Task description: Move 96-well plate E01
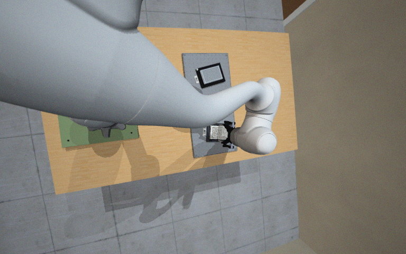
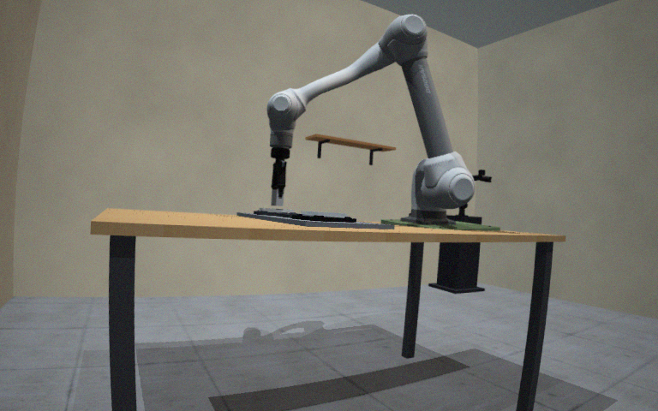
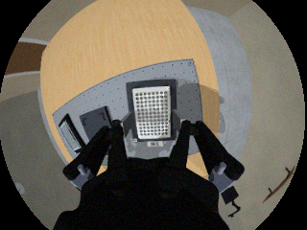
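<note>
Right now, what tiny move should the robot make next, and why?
Probably close the gripper a little more. Its fingers straddle the plate, which sits down in its nest, but they don't seem to clamp it yet. Lifting can follow.
</note>
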You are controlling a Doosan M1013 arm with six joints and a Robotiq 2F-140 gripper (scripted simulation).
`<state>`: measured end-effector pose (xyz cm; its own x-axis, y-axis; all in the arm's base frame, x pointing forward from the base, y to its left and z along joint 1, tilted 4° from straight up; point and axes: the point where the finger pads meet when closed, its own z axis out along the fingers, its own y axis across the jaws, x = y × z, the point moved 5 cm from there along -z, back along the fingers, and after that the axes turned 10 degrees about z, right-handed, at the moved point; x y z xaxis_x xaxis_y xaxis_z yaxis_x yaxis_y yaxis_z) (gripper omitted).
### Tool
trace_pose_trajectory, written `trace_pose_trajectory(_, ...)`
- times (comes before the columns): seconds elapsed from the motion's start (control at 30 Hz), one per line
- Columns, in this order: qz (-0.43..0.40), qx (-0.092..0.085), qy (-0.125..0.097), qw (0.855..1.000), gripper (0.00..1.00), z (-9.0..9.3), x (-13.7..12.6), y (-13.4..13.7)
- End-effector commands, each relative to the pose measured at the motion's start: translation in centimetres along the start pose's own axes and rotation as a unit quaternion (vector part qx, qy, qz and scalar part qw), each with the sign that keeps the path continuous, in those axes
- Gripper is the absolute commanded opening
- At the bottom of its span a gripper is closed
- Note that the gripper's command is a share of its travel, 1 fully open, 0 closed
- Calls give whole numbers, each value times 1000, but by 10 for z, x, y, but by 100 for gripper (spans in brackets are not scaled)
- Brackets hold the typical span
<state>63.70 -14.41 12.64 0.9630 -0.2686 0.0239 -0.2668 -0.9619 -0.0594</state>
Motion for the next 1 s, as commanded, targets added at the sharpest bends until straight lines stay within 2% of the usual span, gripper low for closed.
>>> trace_pose_trajectory(0.0,0,0,0,1000,59,0,0,0)
trace_pose_trajectory(0.1,0,0,0,1000,59,0,0,0)
trace_pose_trajectory(0.13,0,0,0,1000,66,0,0,0)
trace_pose_trajectory(0.97,0,0,0,1000,66,0,0,0)
